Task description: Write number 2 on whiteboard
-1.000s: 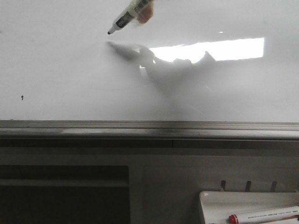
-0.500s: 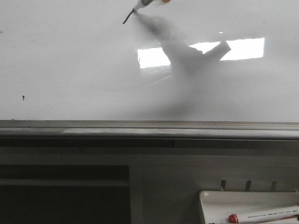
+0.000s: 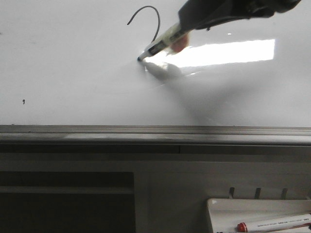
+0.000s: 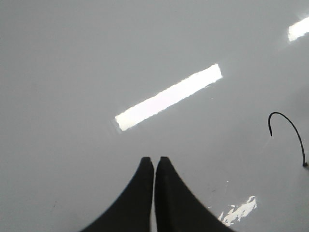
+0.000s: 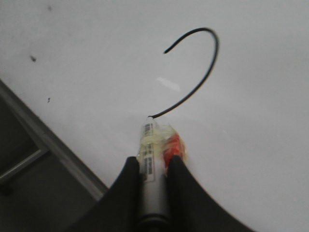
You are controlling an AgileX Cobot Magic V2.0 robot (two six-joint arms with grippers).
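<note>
The whiteboard (image 3: 73,73) fills the upper front view, with a grey rail (image 3: 146,132) under it. A partial number 2 (image 3: 156,14) is on it: a thin black curved top with a diagonal running down left. My right gripper (image 3: 187,26) reaches in from the upper right, shut on a marker (image 3: 163,41) whose tip touches the board at the stroke's lower end. In the right wrist view the gripper (image 5: 153,162) clamps the marker (image 5: 150,140) below the stroke (image 5: 212,53). My left gripper (image 4: 154,160) is shut and empty, facing the board; the stroke (image 4: 289,123) shows beside it.
A small black dot (image 3: 24,101) marks the board at the left. A bright rectangular light reflection (image 3: 228,52) lies on the board. Below the rail, a white tray (image 3: 218,213) at the lower right holds a red-capped marker (image 3: 274,223). A dark shelf opening (image 3: 63,204) is at the lower left.
The marker touched the board near the top, then drew the curved top and swept down-left; my right gripper has come down into view with it.
</note>
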